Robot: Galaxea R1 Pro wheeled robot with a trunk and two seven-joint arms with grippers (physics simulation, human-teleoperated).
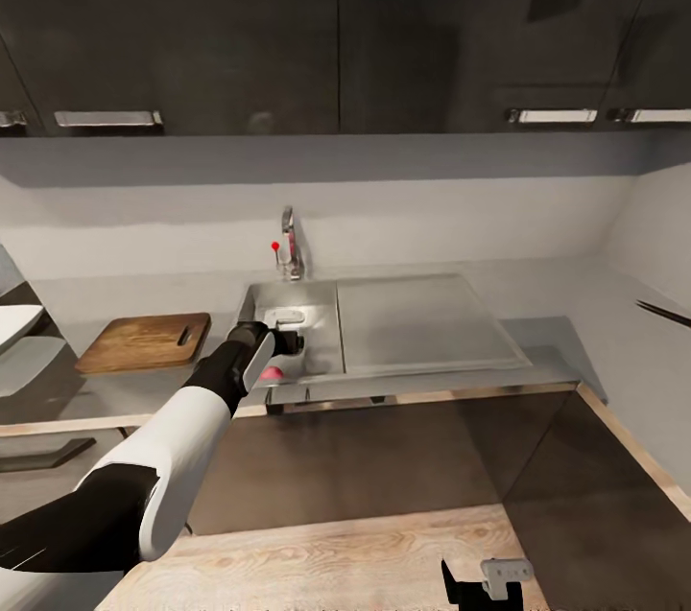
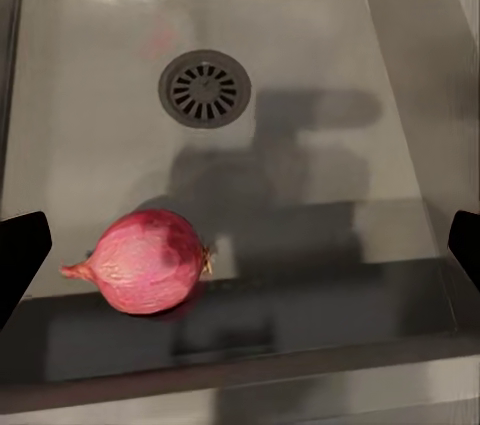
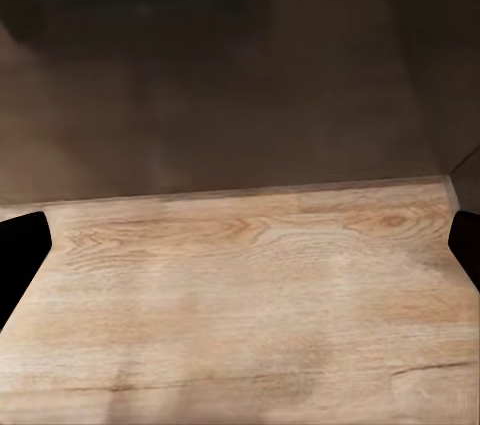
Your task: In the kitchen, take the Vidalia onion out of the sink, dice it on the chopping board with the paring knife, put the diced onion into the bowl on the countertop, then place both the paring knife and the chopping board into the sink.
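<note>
The pinkish-red Vidalia onion lies on the sink floor close to the near wall, a short way from the round drain. My left gripper hangs open over the basin well above the onion, the onion sitting nearer one finger than the other; in the head view the left gripper covers most of the onion. The wooden chopping board rests on the countertop left of the sink. A white bowl peeks in at the far left. The paring knife's dark blade shows at the right edge. My right gripper is low and open.
The chrome tap with its red knob stands behind the basin, and the flat drainboard lies to its right. Dark wall cabinets hang overhead. Under the right gripper are wooden floor and dark cabinet fronts.
</note>
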